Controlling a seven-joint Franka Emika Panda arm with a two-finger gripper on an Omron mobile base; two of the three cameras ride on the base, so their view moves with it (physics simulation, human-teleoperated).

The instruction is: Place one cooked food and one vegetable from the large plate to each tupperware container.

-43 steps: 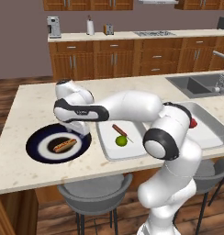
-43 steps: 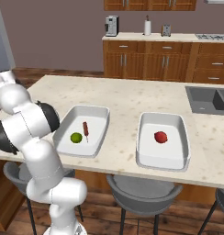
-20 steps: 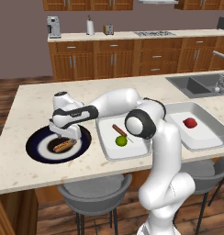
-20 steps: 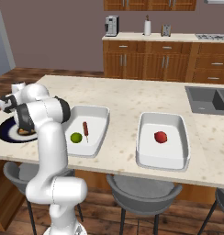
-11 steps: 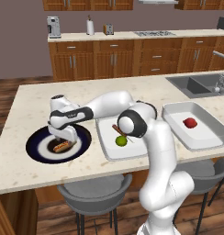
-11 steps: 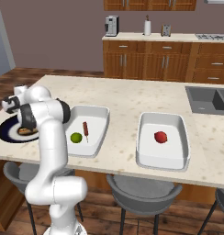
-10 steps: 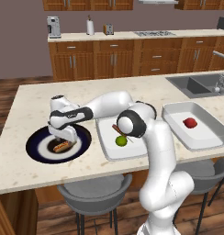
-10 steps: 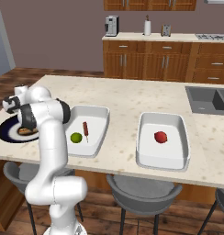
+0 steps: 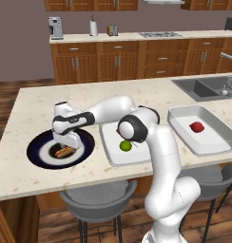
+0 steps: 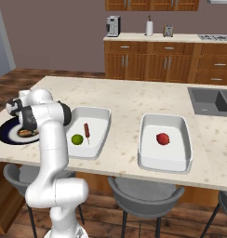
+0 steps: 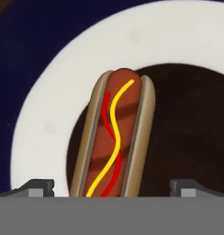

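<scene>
Large plate (image 9: 39, 153), lower left of the left base view, on the bench (image 9: 32, 114): carrying one hot dog (image 9: 64, 151), the last item I am seeing on it.

Nearer tupperware container (image 10: 99, 120), left of centre in the right base view: holding a green lime-like vegetable (image 10: 77, 139) and a skewered sausage (image 10: 87, 131). I am counting this one as filled.

Farther tupperware container (image 10: 181, 126), right of centre: holding a red tomato (image 10: 163, 138) only; cooked food is lacking.

My gripper (image 11: 112, 186): hanging wide open over the hot dog, one finger on each side, gripping nothing.

Outstanding, as I am judging it: closing on the hot dog and carrying it to the farther container.
</scene>
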